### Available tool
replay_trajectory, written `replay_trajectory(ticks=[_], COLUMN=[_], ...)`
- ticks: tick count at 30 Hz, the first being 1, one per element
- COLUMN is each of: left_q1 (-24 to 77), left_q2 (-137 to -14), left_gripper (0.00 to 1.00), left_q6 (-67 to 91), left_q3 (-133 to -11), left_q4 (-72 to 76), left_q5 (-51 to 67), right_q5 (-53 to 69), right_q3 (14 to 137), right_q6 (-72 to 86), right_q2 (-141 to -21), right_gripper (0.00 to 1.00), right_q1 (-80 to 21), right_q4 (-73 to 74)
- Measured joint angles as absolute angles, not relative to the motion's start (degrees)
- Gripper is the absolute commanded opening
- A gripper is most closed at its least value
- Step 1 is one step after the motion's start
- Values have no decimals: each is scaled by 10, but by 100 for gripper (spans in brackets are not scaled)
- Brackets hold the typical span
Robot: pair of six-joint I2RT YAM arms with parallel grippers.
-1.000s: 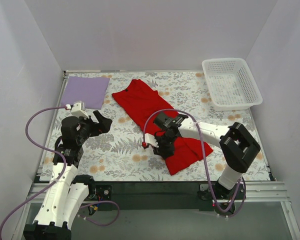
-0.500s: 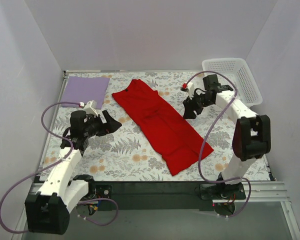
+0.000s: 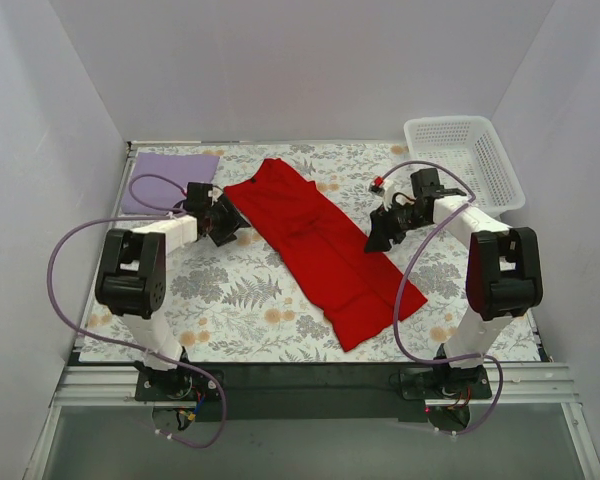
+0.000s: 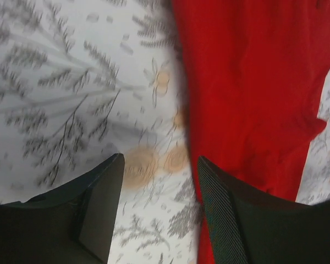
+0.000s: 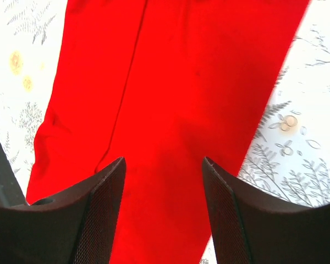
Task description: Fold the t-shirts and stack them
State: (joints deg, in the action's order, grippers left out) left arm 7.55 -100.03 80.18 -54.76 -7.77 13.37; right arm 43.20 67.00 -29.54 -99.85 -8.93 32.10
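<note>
- Red t-shirt point(image 3: 320, 240) lies flat on the floral tablecloth point(image 3: 240, 290) as one long narrow strip. It runs from near-right to far-left.
- The strip's near end is now bare. The right arm was working over it a second ago and has since swung to the strip's right edge, about midway along.
- Right gripper point(image 5: 164, 162) hangs over the red cloth there, jaws apart, nothing in them.
- The left arm has come down from just off the strip's left to its left edge, toward the far end.
- Left gripper point(image 4: 159, 159) has its jaws parted with tablecloth showing between them. One finger is over the red hem; no grasp yet.
- The strip itself has not shifted.
- Reading: the lengthwise folds look done, and both arms are staging for the crosswise fold.
- Past the strip's far-left corner, and apart from it, the lavender t-shirt point(image 3: 170, 182) sits folded flat.
- The white basket point(image 3: 460, 170) stands off the strip's far-right.
</note>
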Motion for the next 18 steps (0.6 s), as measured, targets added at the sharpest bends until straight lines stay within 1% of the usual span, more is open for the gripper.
replay_trajectory(ticks=[3,4,5,7,8,9,11,15,18], left_q1=[81,84,84,86,87,87,88,88,88], left_q2=[-1063,-1077,-1091,-1117,-1131,-1145,-1173,-1213,-1256], left_gripper=[51,47,45,38,25,16,5,2,2], left_q6=[818,821,824,830,831,833,832,821,807], left_q3=[-615,-633,-651,-684,-702,-720,-755,-821,-898], left_q4=[-81,-82,-86,-92,-94,-100,-110,-140,-176], left_q5=[108,99,91,82,76,71,57,28,8], right_q5=[445,449,453,458,461,464,470,481,483], right_q3=[667,667,667,666,666,665,665,661,658], right_q6=[-288,-287,-287,-286,-286,-286,-286,-287,-287], right_q2=[-998,-998,-997,-996,-996,-994,-990,-981,-979], right_gripper=[64,64,64,64,64,64,64,64,64], right_q1=[-73,-69,-65,-57,-55,-54,-53,-53,-52], right_q4=[311,309,307,302,300,299,298,298,298])
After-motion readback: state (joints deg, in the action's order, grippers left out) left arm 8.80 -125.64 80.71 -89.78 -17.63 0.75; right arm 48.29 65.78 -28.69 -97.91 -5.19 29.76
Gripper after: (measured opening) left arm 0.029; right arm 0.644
